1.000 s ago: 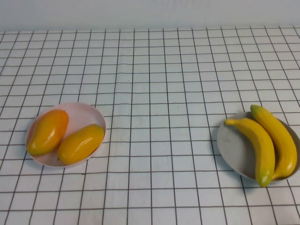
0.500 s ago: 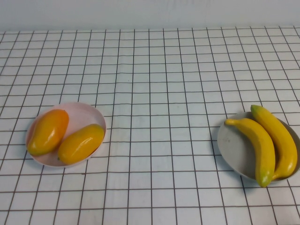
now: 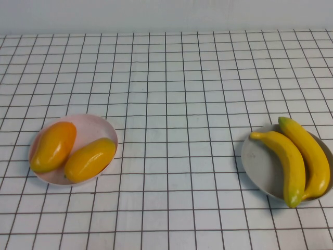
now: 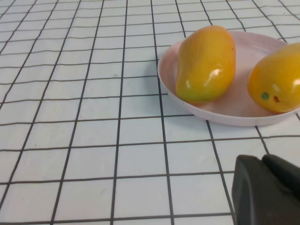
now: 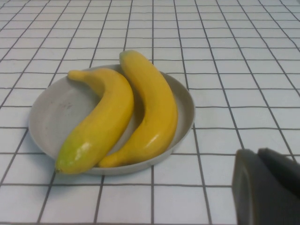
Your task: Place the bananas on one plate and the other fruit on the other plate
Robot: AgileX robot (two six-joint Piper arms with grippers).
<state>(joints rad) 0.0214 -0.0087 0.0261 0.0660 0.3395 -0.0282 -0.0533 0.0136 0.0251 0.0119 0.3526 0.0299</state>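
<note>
Gridded cloth [image 3: 171,130]: bananas [image 5: 126,112] near shut right pincer [image 5: 267,187].

High view over both plates [image 3: 104,130]; wrist views close, one each.

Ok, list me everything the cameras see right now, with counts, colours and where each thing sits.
bananas: two, yellow with greenish tips, lying side by side on the grey-blue plate, one end past its near rim.
grey-blue plate: one, on the table's right side.
mango-like fruits: two, yellow-orange, the left one redder, both on the pink plate.
pink plate: one, pale pink, on the table's left side.
tablecloth: one, white with a black grid, covering the table.
left tool: one, dark, shut, holding nothing, near the pink plate, seen only in its wrist view.
right tool: one, dark, shut, holding nothing, near the grey-blue plate, seen only in its wrist view.
</note>
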